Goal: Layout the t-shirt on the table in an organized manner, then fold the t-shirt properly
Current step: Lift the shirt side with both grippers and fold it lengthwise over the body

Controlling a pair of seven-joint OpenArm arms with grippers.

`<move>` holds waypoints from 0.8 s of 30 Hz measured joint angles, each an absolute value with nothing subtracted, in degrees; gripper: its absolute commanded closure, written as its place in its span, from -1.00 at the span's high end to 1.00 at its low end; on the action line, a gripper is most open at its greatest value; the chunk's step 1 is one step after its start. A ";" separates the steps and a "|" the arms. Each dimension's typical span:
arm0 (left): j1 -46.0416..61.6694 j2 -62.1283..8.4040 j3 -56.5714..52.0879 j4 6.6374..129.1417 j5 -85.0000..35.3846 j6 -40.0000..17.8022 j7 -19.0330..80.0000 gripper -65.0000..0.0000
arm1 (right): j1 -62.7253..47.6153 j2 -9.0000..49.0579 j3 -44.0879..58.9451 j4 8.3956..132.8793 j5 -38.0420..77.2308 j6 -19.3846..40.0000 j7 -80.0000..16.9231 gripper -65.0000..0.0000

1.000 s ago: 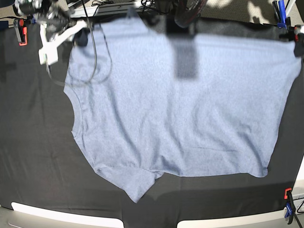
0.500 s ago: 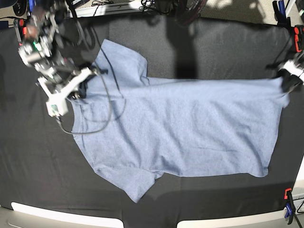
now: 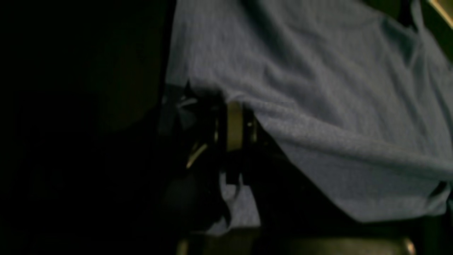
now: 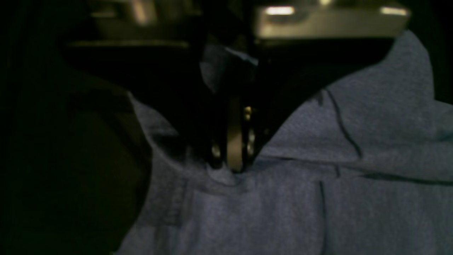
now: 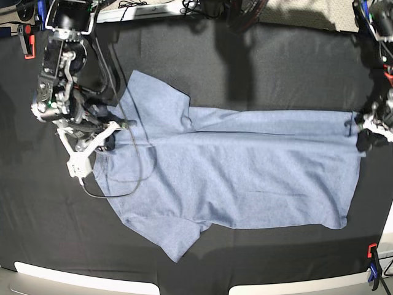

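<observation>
The light blue-grey t-shirt point(image 5: 233, 178) lies spread across the black table point(image 5: 245, 67), collar end at the left and hem at the right, with one sleeve pointing back and one pointing forward. My right gripper point(image 5: 110, 139) is shut on the shirt's shoulder by the collar; in the right wrist view its fingers point(image 4: 231, 152) pinch bunched t-shirt point(image 4: 318, 194) fabric. My left gripper point(image 5: 363, 139) is shut on the far hem corner. The left wrist view shows its fingers point(image 3: 233, 127) clamped on the t-shirt point(image 3: 336, 106) edge.
A black cable point(image 5: 126, 184) from the right arm loops over the shirt's collar end. A red clamp point(image 5: 27, 40) sits at the back left corner, another clamp point(image 5: 363, 13) at the back right and one more point(image 5: 373, 265) at the front right. A light rim point(image 5: 80, 279) runs along the front edge.
Both grippers came forward and down with the shirt's far edge. The cloth, which was held up and stretched to the back edge, now rests lower on the table with a crease across its upper part.
</observation>
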State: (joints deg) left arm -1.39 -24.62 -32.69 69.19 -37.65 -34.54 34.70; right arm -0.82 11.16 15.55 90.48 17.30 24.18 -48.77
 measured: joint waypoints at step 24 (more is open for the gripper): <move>-3.70 -31.29 -32.84 68.95 -35.73 -34.50 36.36 -0.09 | 2.11 17.63 13.23 90.48 19.42 24.03 -53.58 -0.18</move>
State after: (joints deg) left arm -3.70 -31.29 -32.84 68.95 -35.73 -34.50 36.36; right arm 2.11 17.63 13.23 90.48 19.42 24.03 -53.58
